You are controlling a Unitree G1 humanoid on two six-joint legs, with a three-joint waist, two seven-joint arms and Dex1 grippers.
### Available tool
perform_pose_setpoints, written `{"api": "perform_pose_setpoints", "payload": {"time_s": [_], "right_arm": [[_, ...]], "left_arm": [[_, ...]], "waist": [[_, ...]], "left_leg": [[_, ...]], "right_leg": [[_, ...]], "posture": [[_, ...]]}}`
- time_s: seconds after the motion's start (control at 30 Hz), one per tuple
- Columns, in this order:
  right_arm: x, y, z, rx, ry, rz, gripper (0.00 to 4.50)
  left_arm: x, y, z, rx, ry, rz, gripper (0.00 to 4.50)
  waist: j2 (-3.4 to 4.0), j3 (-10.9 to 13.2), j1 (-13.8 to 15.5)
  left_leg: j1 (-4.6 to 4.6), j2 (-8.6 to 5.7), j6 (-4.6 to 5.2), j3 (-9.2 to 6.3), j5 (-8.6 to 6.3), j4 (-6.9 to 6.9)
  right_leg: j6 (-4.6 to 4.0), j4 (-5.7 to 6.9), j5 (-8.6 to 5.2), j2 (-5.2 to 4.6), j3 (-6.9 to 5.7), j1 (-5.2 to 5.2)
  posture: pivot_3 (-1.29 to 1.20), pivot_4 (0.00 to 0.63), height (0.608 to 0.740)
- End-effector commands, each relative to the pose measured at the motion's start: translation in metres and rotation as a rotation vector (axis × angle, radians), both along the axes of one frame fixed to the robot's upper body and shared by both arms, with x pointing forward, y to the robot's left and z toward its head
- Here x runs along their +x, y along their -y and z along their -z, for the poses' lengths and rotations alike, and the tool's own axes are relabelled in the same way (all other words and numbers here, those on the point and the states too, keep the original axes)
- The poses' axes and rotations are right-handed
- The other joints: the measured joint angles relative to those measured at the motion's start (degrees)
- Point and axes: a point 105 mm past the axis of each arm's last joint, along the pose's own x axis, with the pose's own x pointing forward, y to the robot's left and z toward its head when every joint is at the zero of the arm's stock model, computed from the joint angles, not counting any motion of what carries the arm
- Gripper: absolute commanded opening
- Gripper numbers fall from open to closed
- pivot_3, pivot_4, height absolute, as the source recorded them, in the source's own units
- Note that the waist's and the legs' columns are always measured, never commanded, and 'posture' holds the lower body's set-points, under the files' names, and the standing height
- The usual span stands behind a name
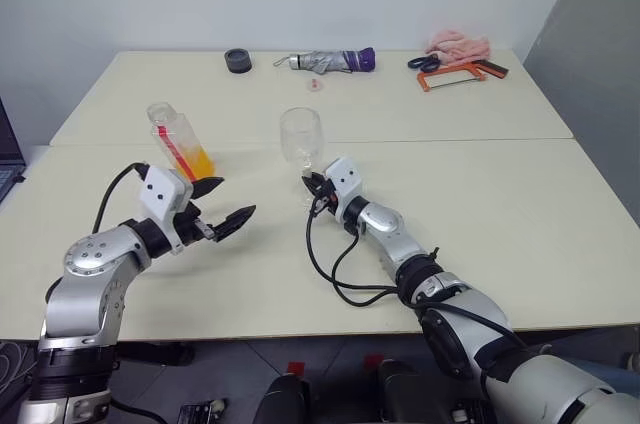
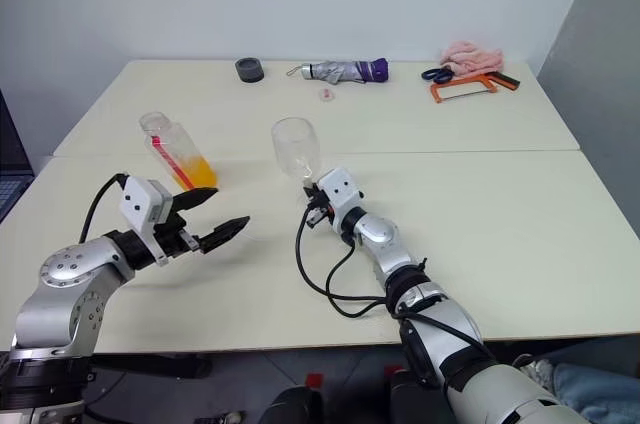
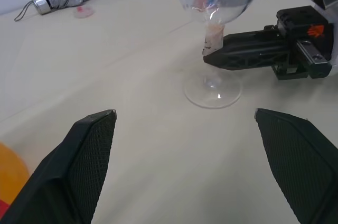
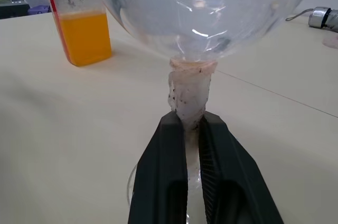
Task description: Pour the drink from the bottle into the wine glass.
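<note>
Head views: on the table (image 1: 480, 174), left gripper (image 1: 228, 206) spread wide, holding nothing, near the bottle (image 1: 178, 141) with orange drink (image 1: 199, 163) at far left. Right gripper (image 4: 193, 123) pinching the stem of the upright wine glass (image 1: 302, 139) mid-table.

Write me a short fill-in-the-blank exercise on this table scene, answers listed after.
1. The right end effector is closed around the wine glass's ____.
2. The drink in the bottle is ____ in colour.
3. The left end effector has its fingers ____ and holds nothing.
4. The wine glass's bowl is ____.

Answers: stem; orange; open; empty
</note>
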Motion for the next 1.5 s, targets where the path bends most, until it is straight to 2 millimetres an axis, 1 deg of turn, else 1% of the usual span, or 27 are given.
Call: {"api": "perform_pose_setpoints", "payload": {"time_s": [0.03,0.13,0.27,0.3,0.4,0.47,0.57,0.73,0.83,0.9,1.0,1.13,1.2,1.3,1.37,1.43,1.5], "right_arm": [[-0.007,-0.019,-0.014,0.052,0.033,-0.050,1.68],[-0.009,-0.018,-0.013,0.051,0.035,-0.064,2.71],[-0.010,-0.008,-0.008,0.048,0.039,-0.066,4.16],[-0.011,-0.005,-0.006,0.045,0.044,-0.068,4.46],[-0.015,0.007,0.000,0.032,0.062,-0.079,4.46],[-0.020,0.019,0.005,0.020,0.079,-0.085,4.46],[-0.027,0.035,0.003,0.029,0.092,-0.085,4.46],[-0.042,0.052,0.000,0.010,0.100,-0.083,4.46],[-0.051,0.068,-0.006,-0.009,0.101,-0.057,4.46],[-0.055,0.075,-0.010,-0.014,0.096,-0.044,4.46],[-0.065,0.088,-0.013,-0.077,0.109,-0.048,4.46],[-0.076,0.098,-0.021,-0.102,0.108,-0.060,4.46],[-0.083,0.099,-0.031,-0.100,0.134,-0.094,4.46],[-0.091,0.099,-0.043,-0.089,0.147,-0.140,4.46],[-0.096,0.099,-0.048,-0.096,0.150,-0.168,4.46],[-0.100,0.100,-0.052,-0.108,0.145,-0.197,4.46],[-0.104,0.100,-0.052,-0.126,0.129,-0.227,4.46]], "left_arm": [[-0.001,0.007,-0.024,-0.016,0.071,0.032,4.50],[0.000,0.010,-0.026,-0.027,0.075,0.038,4.50],[0.001,0.013,-0.030,-0.047,0.079,0.044,4.50],[0.001,0.014,-0.030,-0.049,0.080,0.044,4.50],[0.001,0.015,-0.031,-0.056,0.081,0.045,4.50],[-0.001,0.016,-0.031,-0.061,0.080,0.048,4.50],[-0.003,0.018,-0.032,-0.069,0.081,0.051,4.50],[-0.006,0.019,-0.032,-0.081,0.079,0.049,4.50],[-0.008,0.019,-0.031,-0.087,0.079,0.043,4.50],[-0.008,0.019,-0.031,-0.090,0.079,0.039,4.50],[-0.008,0.018,-0.029,-0.094,0.079,0.034,4.50],[-0.007,0.019,-0.028,-0.098,0.084,0.025,4.50],[-0.006,0.018,-0.026,-0.093,0.092,0.003,4.50],[-0.004,0.014,-0.016,-0.074,0.089,-0.050,4.50],[-0.002,0.007,-0.007,-0.082,0.083,-0.125,4.50],[0.000,-0.002,0.007,-0.071,0.079,-0.230,4.50],[-0.004,-0.008,0.021,-0.072,0.077,-0.319,4.50]], "waist": [[0.00,0.00,0.00],[0.00,0.00,0.00],[0.00,0.00,0.01],[0.00,0.00,0.02],[0.00,0.00,0.04],[0.00,0.00,0.06],[0.00,0.00,0.16],[0.00,0.00,0.26],[0.00,0.00,0.32],[0.00,0.00,0.43],[0.00,0.00,0.84],[-0.01,0.01,1.41],[-0.02,0.02,1.43],[-0.02,0.02,1.45],[-0.02,0.02,1.50],[-0.02,0.02,1.59],[-0.04,0.02,1.60]], "left_leg": [[0.00,0.00,0.00,0.00,0.00,0.00],[0.00,0.00,0.00,0.01,0.00,0.00],[0.00,0.00,0.00,0.00,0.00,0.00],[0.00,0.00,0.00,-0.01,0.00,0.00],[-0.01,-0.01,0.00,-0.01,0.00,0.00],[-0.01,-0.01,0.00,0.00,0.00,0.00],[-0.03,-0.01,0.00,-0.01,0.00,0.01],[-0.03,0.04,0.00,-0.02,0.00,0.02],[-0.03,0.08,0.00,-0.01,0.00,0.03],[-0.03,0.07,0.00,-0.01,0.00,0.02],[-0.04,0.04,0.00,0.00,0.00,0.05],[-0.04,0.03,0.01,0.00,0.00,0.05],[-0.04,0.03,0.01,0.02,0.00,0.06],[-0.04,0.02,0.01,0.01,0.00,0.06],[-0.04,0.04,0.01,0.00,-0.01,0.05],[-0.04,0.03,0.01,-0.02,-0.01,0.06],[-0.03,0.01,0.01,0.01,-0.01,0.06]], "right_leg": [[0.00,0.00,0.00,0.00,0.00,0.00],[0.00,0.00,0.00,0.00,0.00,0.00],[0.00,0.00,0.00,0.00,0.00,0.00],[0.00,0.00,0.00,0.00,0.00,0.00],[0.00,-0.01,0.00,-0.01,0.00,0.01],[0.00,-0.01,0.00,-0.01,0.00,0.01],[0.00,-0.02,0.00,-0.03,0.01,0.02],[0.01,-0.02,0.00,-0.01,0.00,0.03],[0.01,-0.02,-0.01,0.02,0.00,0.02],[0.01,-0.02,-0.01,0.01,0.00,0.02],[0.02,-0.03,-0.01,0.01,0.00,0.04],[0.03,-0.08,-0.02,0.01,0.00,0.06],[0.03,-0.09,-0.02,0.01,0.00,0.06],[0.03,-0.09,-0.02,0.02,0.00,0.06],[0.03,-0.10,-0.02,0.02,-0.01,0.06],[0.03,-0.12,-0.02,0.01,-0.02,0.09],[0.03,-0.13,-0.02,-0.02,0.01,0.10]], "posture": [[0.00,0.150,0.740],[0.00,0.150,0.740],[0.00,0.150,0.740],[0.00,0.150,0.740],[0.00,0.150,0.740],[0.00,0.150,0.740],[0.00,0.150,0.740],[0.00,0.150,0.740],[0.00,0.150,0.740],[0.00,0.150,0.740],[0.00,0.150,0.740],[0.00,0.150,0.740],[0.00,0.150,0.740],[0.00,0.150,0.740],[0.00,0.150,0.740],[0.00,0.150,0.740],[0.00,0.150,0.740]]}}
